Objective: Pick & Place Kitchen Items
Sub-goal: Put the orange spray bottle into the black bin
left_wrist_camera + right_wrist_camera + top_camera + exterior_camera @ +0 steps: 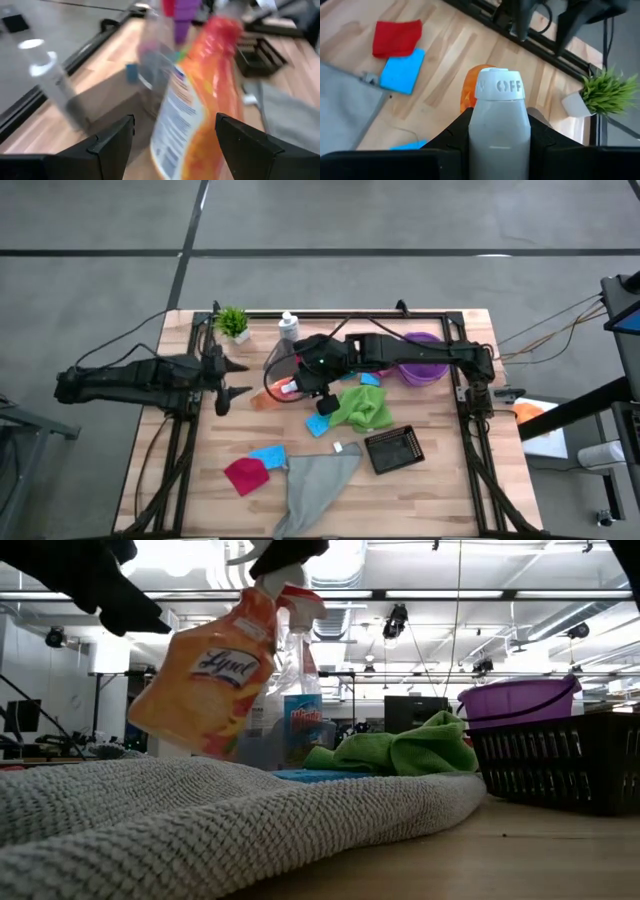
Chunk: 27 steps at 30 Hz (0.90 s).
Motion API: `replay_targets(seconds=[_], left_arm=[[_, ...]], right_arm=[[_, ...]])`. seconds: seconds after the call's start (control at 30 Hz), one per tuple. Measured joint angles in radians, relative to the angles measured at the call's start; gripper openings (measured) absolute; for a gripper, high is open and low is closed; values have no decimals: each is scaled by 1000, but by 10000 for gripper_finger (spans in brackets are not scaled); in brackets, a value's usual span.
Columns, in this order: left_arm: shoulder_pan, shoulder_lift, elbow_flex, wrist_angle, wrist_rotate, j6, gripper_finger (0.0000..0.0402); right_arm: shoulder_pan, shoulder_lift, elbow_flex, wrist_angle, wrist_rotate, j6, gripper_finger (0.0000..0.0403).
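The right gripper (498, 125) is clamped on the white spray nozzle of the orange-and-white plastic bottle (205, 675), which hangs tilted below its jaws and just ahead of the left gripper's (175, 140) spread-apart, empty jaws.

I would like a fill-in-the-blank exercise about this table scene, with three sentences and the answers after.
1. The right hand is shut on the white nozzle of the ______ spray bottle, which hangs tilted.
2. The left hand, near the bottle, has its fingers ______.
3. The green cloth lies between the right arm and the black ______.

Missing words: orange; open; basket
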Motion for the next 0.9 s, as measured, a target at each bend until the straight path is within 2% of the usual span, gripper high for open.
replay_targets(seconds=[0.43,0.73,0.9], left_arm=[[-150,138,-1,79,0,25,282],[-169,215,1,246,-76,29,347],[-169,276,1,321,-79,37,359]], right_arm=[[1,7,0,19,-2,78,101],[3,52,1,54,-6,105,101],[4,81,1,96,-7,103,101]])
